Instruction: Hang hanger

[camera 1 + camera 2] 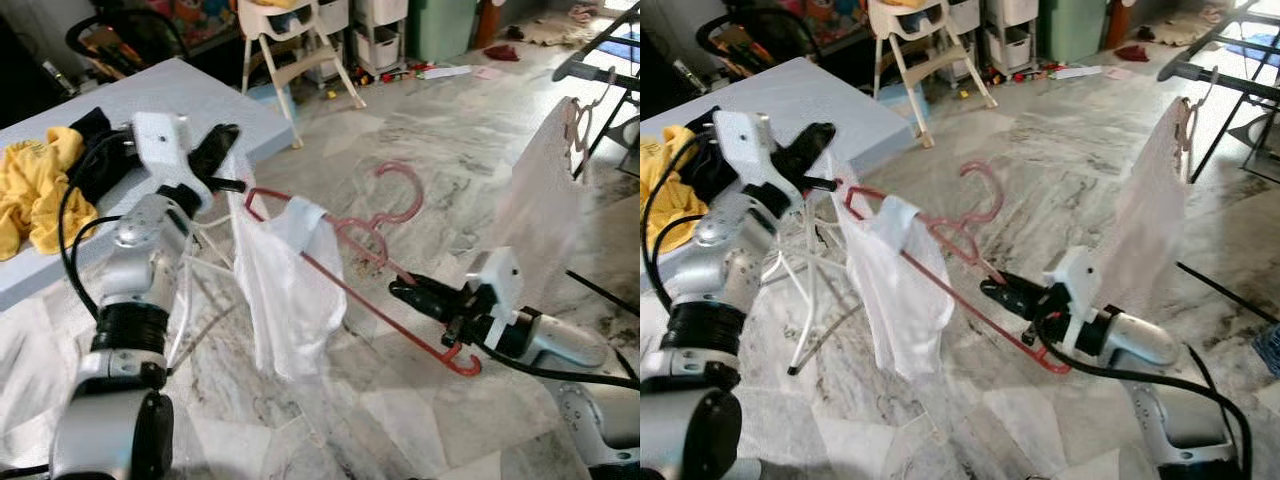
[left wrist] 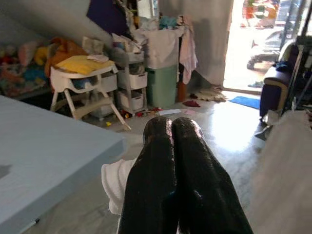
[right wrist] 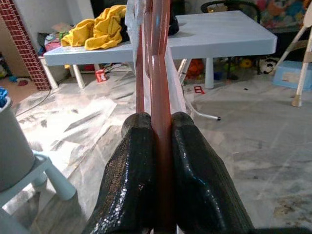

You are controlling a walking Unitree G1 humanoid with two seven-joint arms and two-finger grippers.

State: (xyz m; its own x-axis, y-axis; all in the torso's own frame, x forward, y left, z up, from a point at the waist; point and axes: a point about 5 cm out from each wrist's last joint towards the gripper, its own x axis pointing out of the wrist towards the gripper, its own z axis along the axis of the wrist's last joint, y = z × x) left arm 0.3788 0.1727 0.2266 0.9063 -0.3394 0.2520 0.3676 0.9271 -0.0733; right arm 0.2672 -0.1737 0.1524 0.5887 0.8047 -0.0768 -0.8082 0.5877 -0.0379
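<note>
I'm clamping the right end effector (image 1: 405,291) on the red hanger (image 1: 400,325), white shirt (image 1: 285,290) draped over it above the floor, while my left end effector (image 1: 222,140), fingers closed together, is pinching the shirt's upper end.

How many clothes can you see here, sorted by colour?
White: 2, the white garment on the red hanger and the white cloth hanging on the rack
Yellow: 1, the yellow garment on the table
Black: 1, the black garment beside it
Total: 4
</note>
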